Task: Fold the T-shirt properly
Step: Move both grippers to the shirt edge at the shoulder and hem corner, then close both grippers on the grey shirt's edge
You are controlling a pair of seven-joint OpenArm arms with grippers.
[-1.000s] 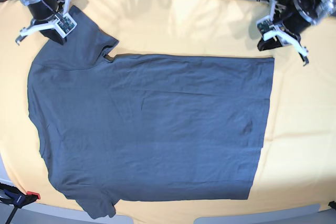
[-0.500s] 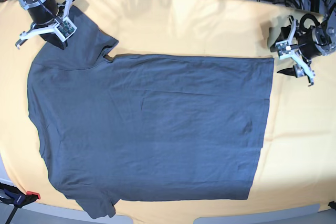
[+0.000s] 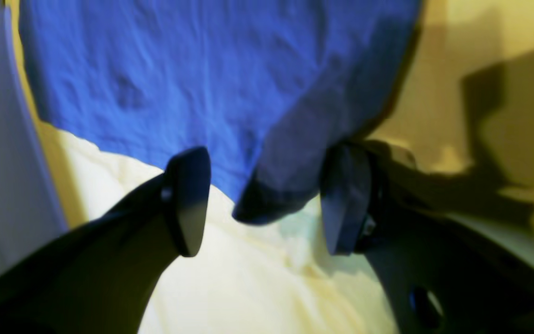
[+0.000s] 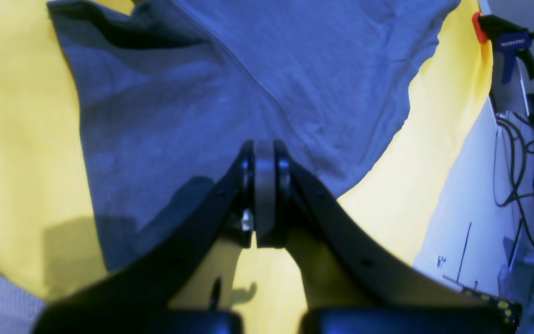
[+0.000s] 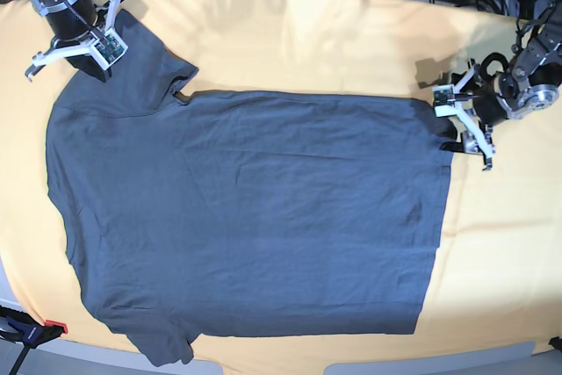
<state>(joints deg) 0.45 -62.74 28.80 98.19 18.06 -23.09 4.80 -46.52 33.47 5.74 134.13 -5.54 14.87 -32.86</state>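
While viewed from the base camera, left to right:
Right arm pose: reaches in from the far left corner, right tool [image 5: 75, 41] held above the upper sleeve of the T-shirt [image 5: 255, 217], wrist angled toward the surface.
Right tool state: clenched; in the right wrist view the two fingers [image 4: 265, 185] meet flat, with nothing visible between the pads. No shirt fabric is caught there.
T-shirt position: spread flat across the yellow surface [image 5: 290, 41], collar and sleeves to the left, hem to the right, slightly rumpled.
Clamp: a blue and red clamp [image 4: 503, 39] sits at the surface edge in the right wrist view.
Left arm pose: comes in low from the right edge, left tool [image 5: 458, 122] lying at the far hem corner of the T-shirt.
Left tool state: released; in the left wrist view the fingers [image 3: 188, 199] stand apart on either side of the hem corner.
Change from earlier: left tool was off the shirt above the bare surface, farther right; it has now closed in to the hem corner. Right tool has hardly shifted.
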